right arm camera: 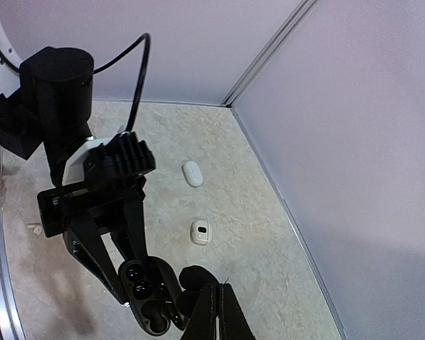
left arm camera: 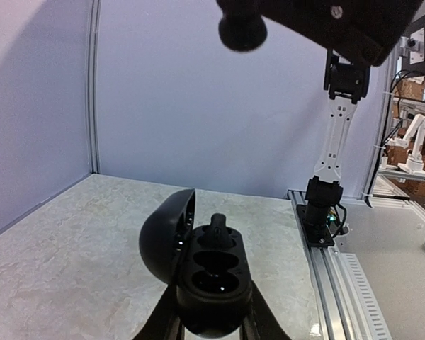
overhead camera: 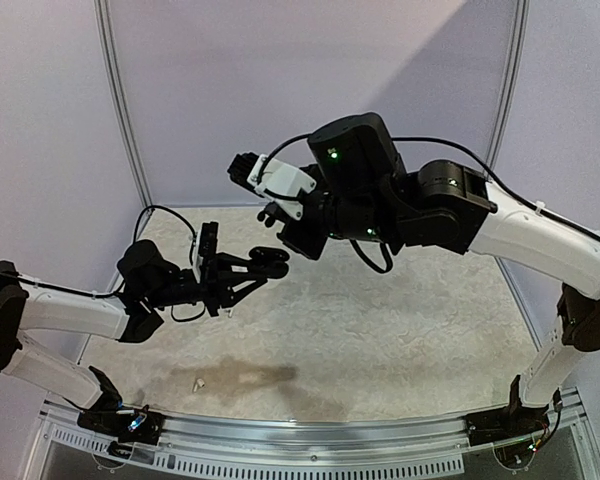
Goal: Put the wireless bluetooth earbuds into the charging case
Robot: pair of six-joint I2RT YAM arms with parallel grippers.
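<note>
The left gripper [left arm camera: 212, 315] has its jaws clamped on the lower body of a black charging case [left arm camera: 212, 283], holding it above the counter [overhead camera: 380, 330]. The case's lid [left arm camera: 166, 237] stands swung open to the left in the left wrist view. One seated black earbud [left arm camera: 217, 230] sits upright in the far socket, and the nearer socket beside it shows only a dark hollow.

The right gripper [right arm camera: 214, 301] hangs above and just beyond the case. Its jaws are drawn together on a small rounded black piece, which looks like a second black earbud [right arm camera: 195, 278], though the dark shapes blur together there. It is apart from the case.

On the counter, well away from both arms, a closed white case [right arm camera: 193, 173] lies near a second white case [right arm camera: 200, 231] with a dark patch on top. A loose white earbud [overhead camera: 195, 383] lies near the left arm's base.
</note>
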